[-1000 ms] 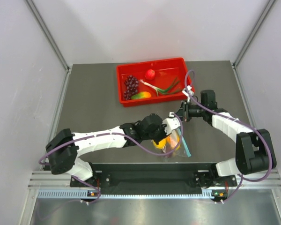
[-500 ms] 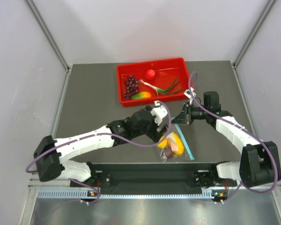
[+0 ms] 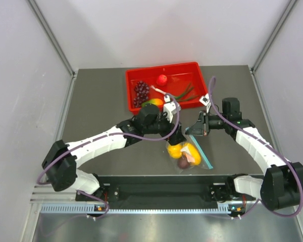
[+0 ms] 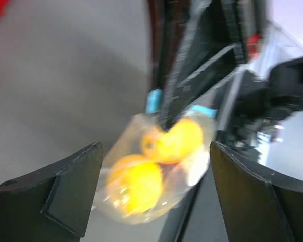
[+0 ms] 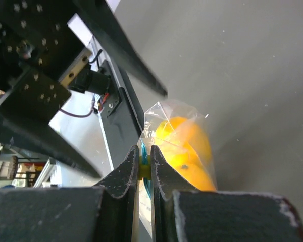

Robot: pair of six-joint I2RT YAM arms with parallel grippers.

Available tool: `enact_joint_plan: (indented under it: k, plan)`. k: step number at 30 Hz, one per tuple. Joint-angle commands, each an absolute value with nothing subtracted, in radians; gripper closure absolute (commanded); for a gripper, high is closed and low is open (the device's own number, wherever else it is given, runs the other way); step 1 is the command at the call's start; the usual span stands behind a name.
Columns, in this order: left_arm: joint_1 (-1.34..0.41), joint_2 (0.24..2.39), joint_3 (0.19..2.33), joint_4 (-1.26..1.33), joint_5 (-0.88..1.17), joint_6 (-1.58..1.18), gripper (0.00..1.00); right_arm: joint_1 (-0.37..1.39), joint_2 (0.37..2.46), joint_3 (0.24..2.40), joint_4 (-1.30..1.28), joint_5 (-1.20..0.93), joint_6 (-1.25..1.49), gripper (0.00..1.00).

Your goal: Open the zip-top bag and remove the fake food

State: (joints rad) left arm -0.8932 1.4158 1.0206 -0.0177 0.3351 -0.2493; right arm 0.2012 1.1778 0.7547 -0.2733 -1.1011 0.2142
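Top cam overhead, wide; both wrist cams close on zip-top bag (image 4: 151,176)

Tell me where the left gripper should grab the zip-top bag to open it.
Pinch the free lip of the teal zip strip, next to the right gripper, coming from the left. The right gripper clamps that edge, and the fake food bulges the rest.

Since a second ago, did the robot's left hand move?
Yes. The left hand opened and backed off the zip-top bag, drawing toward the red tray at the table's far side.
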Motion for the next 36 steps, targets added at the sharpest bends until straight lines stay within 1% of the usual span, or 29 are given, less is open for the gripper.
enact_joint_plan:
  k: [1,7,15,20,22,23,25,26,28,29,30,31,32,34,35,36]
  plan:
    - [-0.89,1.423,1.026,0.182,0.523,-0.339,0.1,0.21,1.146,0.793,-0.204,-1.144,0.262,1.0]
    - [-0.888,1.46,0.988,0.281,0.571,-0.406,0.11,0.21,1.141,0.788,-0.147,-1.16,0.313,1.0]
    - [-0.89,1.522,1.0,0.239,0.532,-0.353,0.12,0.21,1.121,0.785,-0.138,-1.173,0.336,1.0]
    - [-0.888,1.5,1.0,0.18,0.463,-0.285,0.13,0.21,1.108,0.776,-0.132,-1.172,0.345,1.0]
    - [-0.884,1.5,1.002,0.176,0.472,-0.281,0.16,0.212,1.103,0.767,-0.118,-1.173,0.359,1.0]
    - [-0.884,1.512,1.008,0.176,0.483,-0.284,0.27,0.21,1.104,0.762,-0.101,-1.178,0.367,1.0]
    - [-0.884,1.532,1.026,0.178,0.534,-0.305,0.42,0.212,1.108,0.756,-0.094,-1.181,0.379,1.0]
    - [-0.884,1.554,1.032,0.179,0.549,-0.313,0.58,0.21,1.108,0.758,-0.092,-1.181,0.38,1.0]
    - [-0.884,1.568,1.042,0.181,0.58,-0.327,0.77,0.21,1.104,0.761,-0.097,-1.175,0.38,0.98]
    - [-0.884,1.577,1.042,0.183,0.587,-0.33,0.85,0.21,1.1,0.761,-0.098,-1.163,0.379,0.88]
    - [-0.884,1.575,1.04,0.183,0.592,-0.333,1.0,0.212,1.095,0.762,-0.097,-1.155,0.382,0.81]
    - [-0.884,1.577,1.039,0.181,0.603,-0.336,1.0,0.21,1.085,0.764,-0.098,-1.147,0.382,0.72]
    - [-0.884,1.574,1.037,0.179,0.607,-0.337,1.0,0.21,1.08,0.765,-0.101,-1.129,0.382,0.57]
    - [-0.884,1.574,1.04,0.173,0.62,-0.341,1.0,0.21,1.055,0.77,-0.126,-1.1,0.371,0.48]
    - [-0.884,1.575,1.042,0.166,0.627,-0.341,1.0,0.212,1.043,0.776,-0.141,-1.045,0.35,0.44]
    - [-0.884,1.578,1.043,0.163,0.632,-0.344,1.0,0.21,1.029,0.778,-0.156,-1.016,0.341,0.44]
